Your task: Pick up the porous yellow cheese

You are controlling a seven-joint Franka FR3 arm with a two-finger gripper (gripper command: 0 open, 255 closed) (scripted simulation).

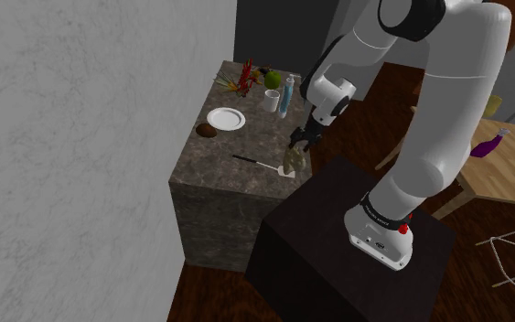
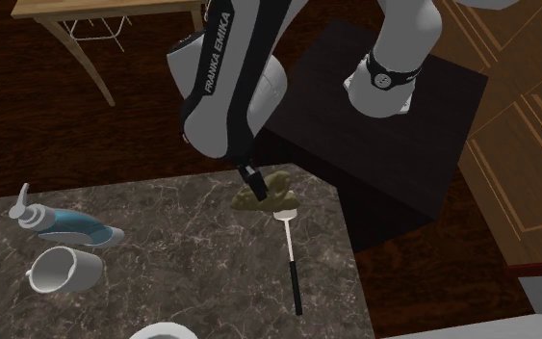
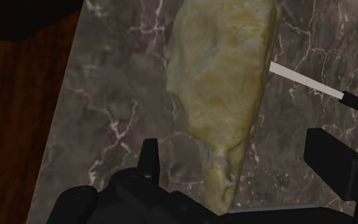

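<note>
Your yellowish, pitted cheese wedge (image 3: 225,83) lies on the dark marble counter (image 2: 163,270) at the corner nearest the stand (image 1: 310,238). In the second exterior view, a black-handled utensil (image 2: 291,255) has its white head just beside the wedge at 5 o'clock. Your gripper (image 3: 233,143) hangs right over it, fingers spread wide either side, not clasping it.

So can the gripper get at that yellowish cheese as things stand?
Probably yes: the gripper is open right over the cheese, its narrow end between the fingers, nothing on top; a utensil lies close beside.
</note>
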